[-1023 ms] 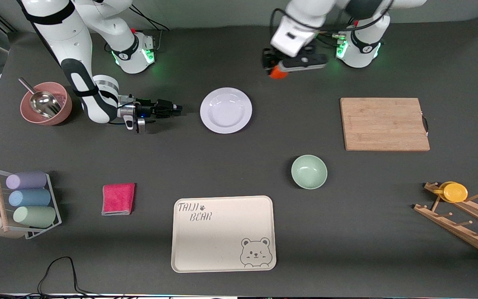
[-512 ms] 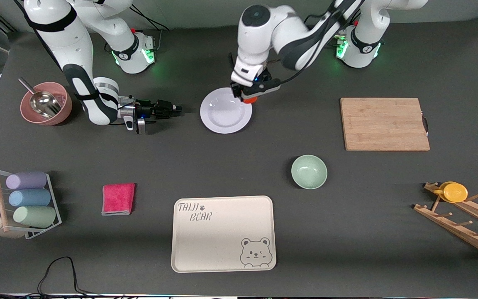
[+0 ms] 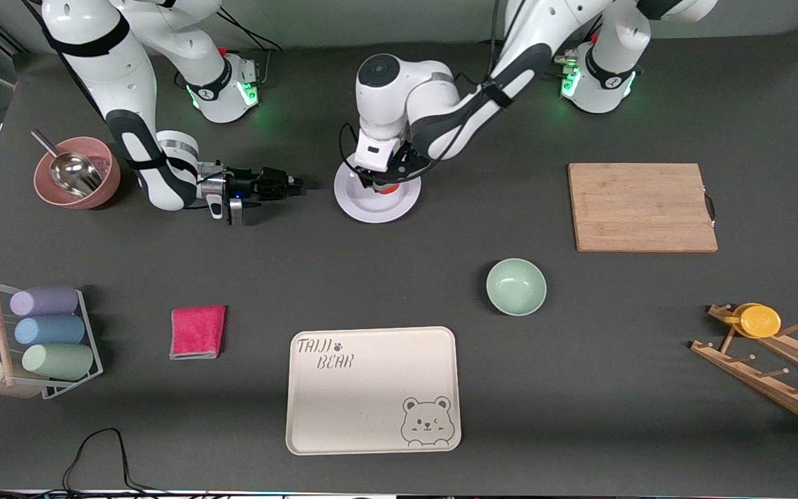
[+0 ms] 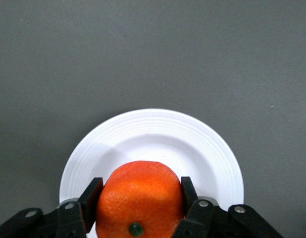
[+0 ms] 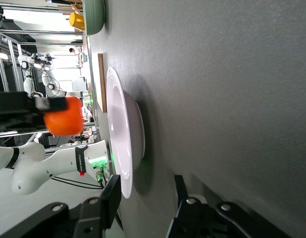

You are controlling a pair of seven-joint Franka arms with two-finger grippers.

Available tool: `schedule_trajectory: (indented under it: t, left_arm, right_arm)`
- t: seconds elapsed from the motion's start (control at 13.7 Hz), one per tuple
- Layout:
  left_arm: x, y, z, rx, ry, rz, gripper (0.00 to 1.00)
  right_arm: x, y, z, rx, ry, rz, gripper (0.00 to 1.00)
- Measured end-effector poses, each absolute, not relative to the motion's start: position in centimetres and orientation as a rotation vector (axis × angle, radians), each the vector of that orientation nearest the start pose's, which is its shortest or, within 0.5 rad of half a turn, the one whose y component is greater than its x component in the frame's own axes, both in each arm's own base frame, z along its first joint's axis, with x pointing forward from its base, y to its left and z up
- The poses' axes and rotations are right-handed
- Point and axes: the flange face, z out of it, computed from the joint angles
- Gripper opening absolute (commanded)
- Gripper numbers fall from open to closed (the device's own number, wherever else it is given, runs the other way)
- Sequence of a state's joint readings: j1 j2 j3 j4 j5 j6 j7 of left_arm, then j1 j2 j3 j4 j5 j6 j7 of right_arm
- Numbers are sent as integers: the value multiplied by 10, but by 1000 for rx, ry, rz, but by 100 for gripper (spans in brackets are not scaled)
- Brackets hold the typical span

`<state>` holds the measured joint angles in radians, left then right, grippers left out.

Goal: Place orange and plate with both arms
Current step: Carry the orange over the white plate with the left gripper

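Note:
The white plate (image 3: pixel 371 202) lies on the dark table between the two arm bases. My left gripper (image 3: pixel 383 181) hangs over the plate's middle, shut on the orange (image 3: pixel 388 189). In the left wrist view the orange (image 4: pixel 139 198) sits between the two black fingers (image 4: pixel 89 197), just above the plate (image 4: pixel 192 144). My right gripper (image 3: pixel 296 184) lies low and sideways beside the plate, toward the right arm's end of the table, open and empty. In the right wrist view its fingers (image 5: pixel 112 199) stand apart, with the plate's rim (image 5: pixel 119 148) just ahead and the orange (image 5: pixel 64 116) held over the plate.
A wooden cutting board (image 3: pixel 641 206) lies toward the left arm's end. A pale green bowl (image 3: pixel 516 286) and a cream bear-print tray (image 3: pixel 373 390) sit nearer the camera. A pink bowl with a metal scoop (image 3: pixel 77 172), a red cloth (image 3: pixel 197 332), a cup rack (image 3: pixel 39 339) and a wooden rack with a yellow cup (image 3: pixel 759 320) stand around.
My left arm has swung from near its base to over the plate's middle and come down, still holding the orange. The right arm has stayed beside the plate.

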<state>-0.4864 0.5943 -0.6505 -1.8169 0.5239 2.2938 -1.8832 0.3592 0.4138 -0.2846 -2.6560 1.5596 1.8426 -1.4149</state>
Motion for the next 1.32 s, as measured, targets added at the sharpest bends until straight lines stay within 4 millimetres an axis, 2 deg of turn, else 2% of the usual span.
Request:
schedule_trajectory:
  t: [0.22,0.44,0.58,0.66,0.73,1.32]
  left_arm:
    - [292,-587,246,-3056,-767,-117,0]
    - [281,-595,224,-3028,-793,-114,0]
    - [279,-597,211,-3013,-794,-153,17]
    - [278,-598,207,-3008,-793,-165,44]
    - [277,-599,206,-3008,-793,-172,99]
    - [286,-602,212,-3023,-778,-229,100]
  right_arm:
    - [317,84,94,-1959,-21,98,51]
    - [316,84,94,-1959,-22,98,51]
    - [317,84,94,-1959,-23,97,51]
    - [317,84,94,-1959,-23,97,51]
    - [317,84,94,-1959,-24,97,51]
    - [316,84,91,-1952,-10,71,51]
